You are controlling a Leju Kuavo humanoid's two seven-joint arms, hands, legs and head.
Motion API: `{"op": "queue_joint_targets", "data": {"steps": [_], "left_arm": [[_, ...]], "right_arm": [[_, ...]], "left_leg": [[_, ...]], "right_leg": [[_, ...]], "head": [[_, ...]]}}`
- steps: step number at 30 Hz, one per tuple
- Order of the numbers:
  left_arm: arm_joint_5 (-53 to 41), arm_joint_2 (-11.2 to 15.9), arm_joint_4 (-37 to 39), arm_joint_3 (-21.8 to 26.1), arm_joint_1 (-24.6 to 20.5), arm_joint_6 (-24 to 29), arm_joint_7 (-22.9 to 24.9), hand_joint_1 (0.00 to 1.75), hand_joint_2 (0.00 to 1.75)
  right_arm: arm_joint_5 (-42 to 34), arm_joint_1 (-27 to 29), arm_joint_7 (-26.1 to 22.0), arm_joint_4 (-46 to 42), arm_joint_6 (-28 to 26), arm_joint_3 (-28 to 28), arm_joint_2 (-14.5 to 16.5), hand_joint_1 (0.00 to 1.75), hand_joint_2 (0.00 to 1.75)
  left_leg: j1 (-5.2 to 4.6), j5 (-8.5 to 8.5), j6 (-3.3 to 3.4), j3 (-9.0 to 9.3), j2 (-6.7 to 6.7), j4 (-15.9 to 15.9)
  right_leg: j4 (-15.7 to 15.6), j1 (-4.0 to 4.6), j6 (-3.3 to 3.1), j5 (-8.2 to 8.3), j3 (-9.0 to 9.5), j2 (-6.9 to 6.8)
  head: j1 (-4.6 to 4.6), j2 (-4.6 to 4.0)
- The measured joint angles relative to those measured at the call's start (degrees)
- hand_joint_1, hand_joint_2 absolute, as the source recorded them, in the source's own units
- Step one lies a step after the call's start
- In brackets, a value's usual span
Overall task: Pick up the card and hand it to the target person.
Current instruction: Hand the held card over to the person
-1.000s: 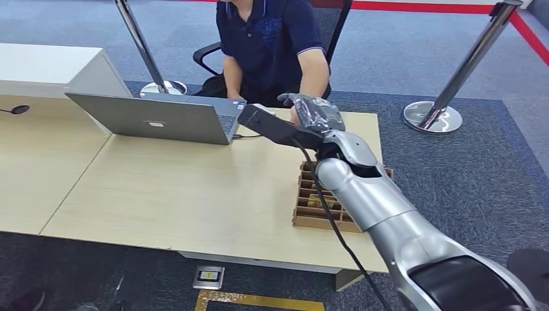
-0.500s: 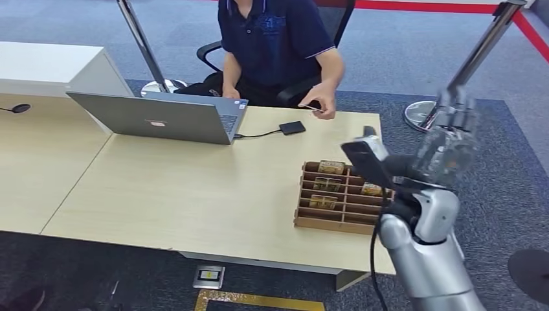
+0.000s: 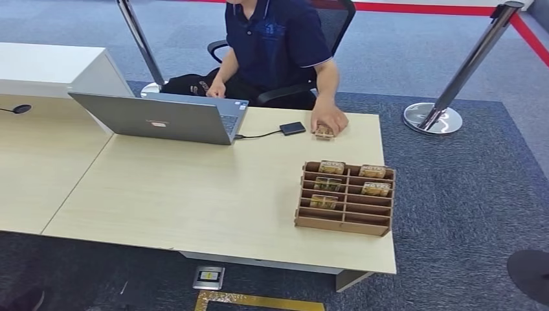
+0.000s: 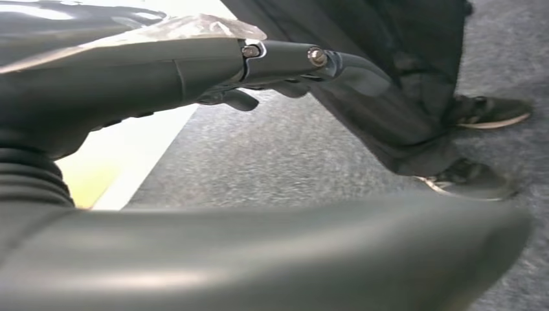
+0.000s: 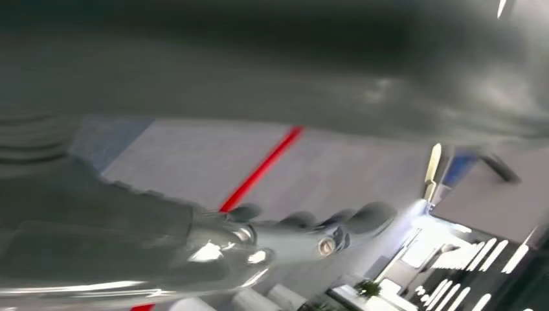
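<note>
The robot's right hand [image 5: 285, 236] holds nothing, its grey fingers stretched out loosely against carpet. The left hand [image 4: 259, 65] likewise holds nothing, fingers extended. A small tan card [image 3: 324, 132] lies on the pale wooden table [image 3: 194, 194] under the seated person's hand [image 3: 329, 121], beyond a brown cardboard divider tray [image 3: 345, 197].

Right arm withdrawn from table; person's hand [image 3: 328, 120] now presses card [image 3: 324, 133] on desk [image 3: 194, 194].
</note>
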Motion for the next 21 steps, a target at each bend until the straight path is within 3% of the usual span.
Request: {"op": "queue_joint_targets", "data": {"steps": [2,5,9,11,15,18,21], "left_arm": [[0.25,-0.06,0.01,0.01,-0.08,-0.64,-0.90,0.00,1.75],[0.37,-0.14,0.02,0.02,-0.26,-1.54,-1.77,0.00,1.75],[0.33,-0.18,0.03,0.02,-0.34,-3.00,-2.41,0.00,1.75],[0.26,-0.18,0.05,0.02,-0.34,-3.67,-2.75,0.00,1.75],[0.15,-0.18,0.07,0.02,-0.31,-4.72,-3.56,0.00,1.75],[0.08,-0.16,0.07,0.02,-0.28,-5.05,-4.03,0.00,1.75],[0.05,-0.01,0.07,0.02,-0.23,-5.07,-4.61,0.00,1.75]], "right_arm": [[1.32,-1.83,1.99,12.21,-0.97,-5.84,-2.18,0.00,0.00],[5.41,-3.89,10.59,29.81,-1.40,-11.17,-4.67,0.00,0.00],[10.61,-5.30,26.67,44.74,3.74,-12.82,-4.55,0.00,0.00],[13.54,-5.81,32.01,49.86,6.50,-13.19,-3.80,0.00,0.00],[20.48,-6.53,35.80,55.91,11.62,-14.30,-1.67,0.00,1.75],[24.47,-6.79,35.36,58.13,14.75,-13.87,-0.23,0.00,1.75],[27.76,-6.98,31.95,59.59,16.61,-12.26,0.49,0.00,1.75]], "left_leg": [[-0.05,0.02,0.07,0.00,0.01,0.00],[-0.05,0.02,0.07,0.02,0.04,0.00],[0.00,0.04,0.02,0.02,0.06,-0.02],[0.01,0.06,0.00,0.01,0.06,-0.04],[0.02,0.09,-0.05,0.00,0.06,-0.06],[0.00,0.09,-0.04,0.00,0.06,-0.06],[-0.04,0.10,-0.03,0.00,0.06,-0.05]], "right_leg": [[0.00,-0.01,0.05,0.02,0.01,0.00],[0.01,-0.02,0.04,0.03,-0.01,0.00],[0.08,-0.03,0.00,0.01,-0.08,0.00],[0.13,-0.02,-0.03,0.00,-0.10,0.00],[0.18,0.00,-0.04,-0.01,-0.10,0.00],[0.18,0.01,-0.04,0.00,-0.10,0.00],[0.17,0.00,-0.03,0.01,-0.09,0.00]], "head": [[0.01,0.00],[0.01,0.00],[0.00,0.00],[-0.01,0.00],[0.00,0.00],[0.00,0.00],[0.00,0.00]]}}
